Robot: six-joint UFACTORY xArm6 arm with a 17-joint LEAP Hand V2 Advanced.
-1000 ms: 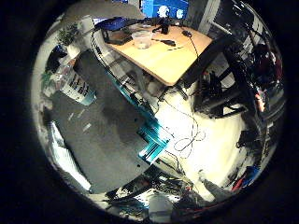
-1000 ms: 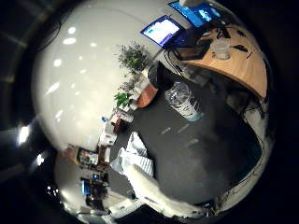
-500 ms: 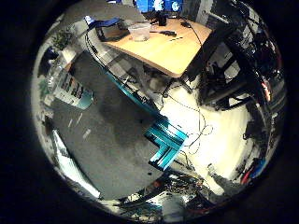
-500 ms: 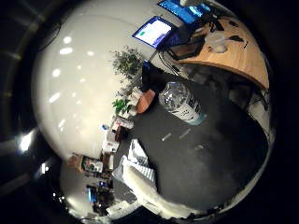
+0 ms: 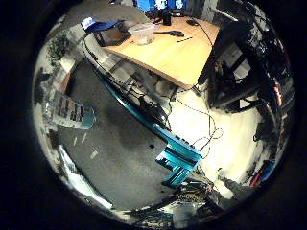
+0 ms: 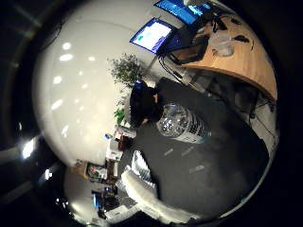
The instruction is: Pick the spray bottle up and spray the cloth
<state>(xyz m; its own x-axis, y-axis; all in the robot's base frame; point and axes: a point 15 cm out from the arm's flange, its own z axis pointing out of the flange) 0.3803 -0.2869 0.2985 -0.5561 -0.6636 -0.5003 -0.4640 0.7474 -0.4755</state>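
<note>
A clear plastic bottle (image 6: 182, 124) with a blue and white label stands on the dark grey table top (image 6: 222, 165); the little finger side view shows it too (image 5: 67, 111). It is a short way from the palm and nothing touches it. A white, ribbed, cloth-like thing (image 6: 137, 177) lies near the table's edge, apart from the bottle; I cannot tell what it is. No part of my hand shows clearly in either view.
Beyond the grey table stands a wooden desk (image 5: 177, 57) with a clear plastic tub (image 5: 143, 32), a laptop and monitors (image 6: 152, 35). A teal frame (image 5: 180, 153) runs along the table's side above the pale floor. Potted plants (image 6: 125, 71) stand by the wall.
Both views have shifted, so the palm has moved. The bottle now looks larger and nearer in the thumb side view. The bottle itself has not visibly moved on the table.
</note>
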